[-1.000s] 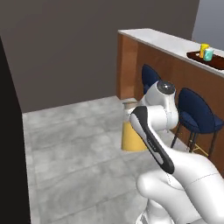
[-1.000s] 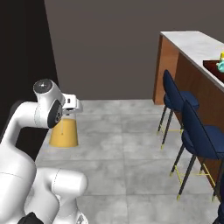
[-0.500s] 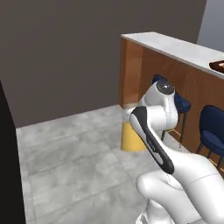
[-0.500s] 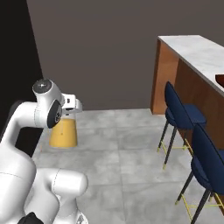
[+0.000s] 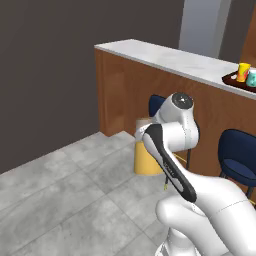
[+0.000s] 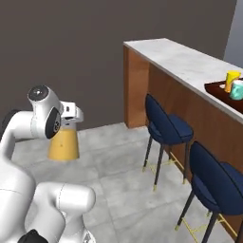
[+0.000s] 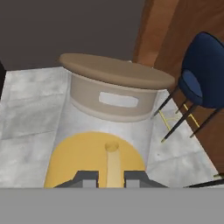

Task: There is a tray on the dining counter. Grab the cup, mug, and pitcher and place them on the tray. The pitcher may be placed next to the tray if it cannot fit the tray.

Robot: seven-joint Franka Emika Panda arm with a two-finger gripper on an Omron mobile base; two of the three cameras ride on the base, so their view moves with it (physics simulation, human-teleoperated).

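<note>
gripper (image 7: 110, 176) clamped on pitcher (image 7: 105, 131): clear glass cone, orange fill, round cork lid | 1 blue padded stool (image 7: 202, 74) right of gripper

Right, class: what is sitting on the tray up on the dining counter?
The yellow cup and the teal mug stand on the tray. The far end of the tray runs out of frame.

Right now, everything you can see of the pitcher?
The pitcher is a clear cone-shaped carafe holding orange liquid, wide at the base and narrowing upward, capped by a round tan cork-like lid. It hangs upright off the floor, gripped at the end effector, whose fingers close on a thin strip of its side. In the right base view it shows as an orange cone beside the arm, away from the counter.
</note>
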